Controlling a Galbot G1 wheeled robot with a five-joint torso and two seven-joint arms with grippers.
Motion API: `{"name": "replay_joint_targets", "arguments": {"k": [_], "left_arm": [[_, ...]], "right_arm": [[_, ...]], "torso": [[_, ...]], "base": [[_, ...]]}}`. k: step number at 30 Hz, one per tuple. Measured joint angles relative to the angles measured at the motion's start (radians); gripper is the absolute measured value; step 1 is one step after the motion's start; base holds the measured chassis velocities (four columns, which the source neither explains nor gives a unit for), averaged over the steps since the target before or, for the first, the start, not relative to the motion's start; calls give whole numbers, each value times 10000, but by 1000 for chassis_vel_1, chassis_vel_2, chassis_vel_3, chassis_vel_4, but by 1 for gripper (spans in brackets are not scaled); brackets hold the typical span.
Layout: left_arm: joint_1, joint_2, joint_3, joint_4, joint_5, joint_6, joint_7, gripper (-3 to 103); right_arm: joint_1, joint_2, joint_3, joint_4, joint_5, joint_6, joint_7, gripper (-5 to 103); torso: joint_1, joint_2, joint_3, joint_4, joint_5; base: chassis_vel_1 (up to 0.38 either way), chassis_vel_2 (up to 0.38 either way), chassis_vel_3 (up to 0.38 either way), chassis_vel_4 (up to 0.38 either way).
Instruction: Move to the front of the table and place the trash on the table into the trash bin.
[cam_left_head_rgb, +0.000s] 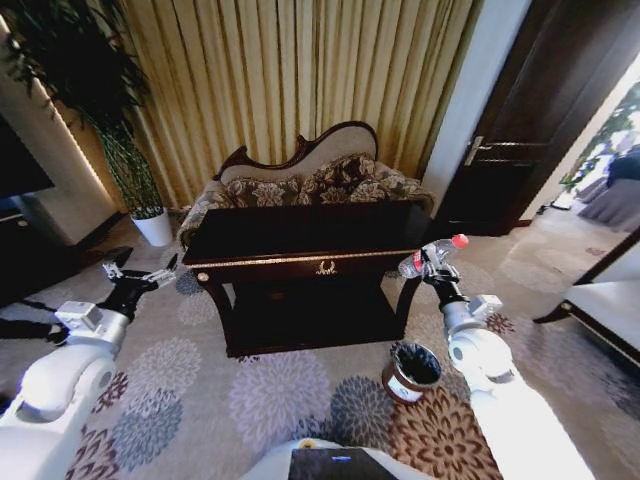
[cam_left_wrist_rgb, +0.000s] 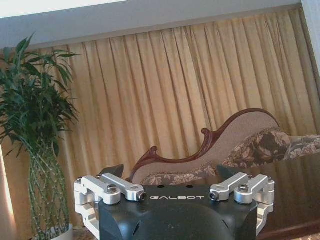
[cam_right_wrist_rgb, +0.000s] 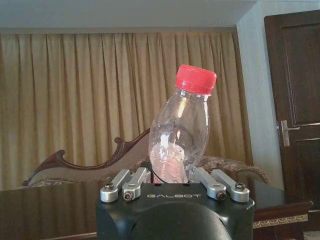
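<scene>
— While the right gripper (cam_left_head_rgb: 432, 262) hangs off the worktop's right front corner, what does it have?

— Its fingers (cam_right_wrist_rgb: 131, 181) are clamped on a clear plastic bottle (cam_right_wrist_rgb: 180, 134) with a red cap (cam_right_wrist_rgb: 196, 79). The bottle sits tilted in the grip, cap up and leaning away from the worktop in the head view, and it is held in the air beside the corner, not resting on anything.

— And the bin?

— The trash bin (cam_left_head_rgb: 411, 371), round, dark brown with a black liner and a white label on its side, stands on the patterned carpet (cam_left_head_rgb: 270, 395) below and a little nearer the robot than the bottle, just beside the worktop's right front leg.

— The worktop itself?

— A long dark glossy table (cam_left_head_rgb: 300, 235) with gold trim and a gold crest on its front rail, a lower shelf beneath. A carved floral sofa (cam_left_head_rgb: 330, 180) stands right behind it, in front of golden curtains (cam_left_head_rgb: 300, 70).

— The other arm?

— The left gripper (cam_left_head_rgb: 140, 272) is held off the worktop's left front corner, above the carpet, fingers (cam_left_wrist_rgb: 110, 171) spread apart and holding nothing. A potted plant (cam_left_head_rgb: 120, 140) stands beyond it by the wall, and a dark door (cam_left_head_rgb: 530, 110) is off to the right.
</scene>
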Motion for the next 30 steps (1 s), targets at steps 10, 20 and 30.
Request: {"name": "replay_joint_targets", "arguments": {"k": [10, 20, 30], "left_arm": [[32, -13, -8, -26, 44, -29, 10, 100], [87, -21, -42, 8, 40, -106, 11, 100], [65, -6, -46, 38, 33, -132, 26, 100]], "right_arm": [[38, 47, -54, -4, -54, -8, 0, 28], [68, 65, -114, -24, -57, -51, 1, 28], [79, 76, -109, -69, -30, -54, 0, 28]], "torso": [[-9, 6, -6, 2, 0], [-5, 3, -2, 1, 3], [-5, 4, -3, 0, 2]], "base": [[-65, 46, 72, -43], [0, 0, 0, 0], [-59, -52, 54, 53]]}}
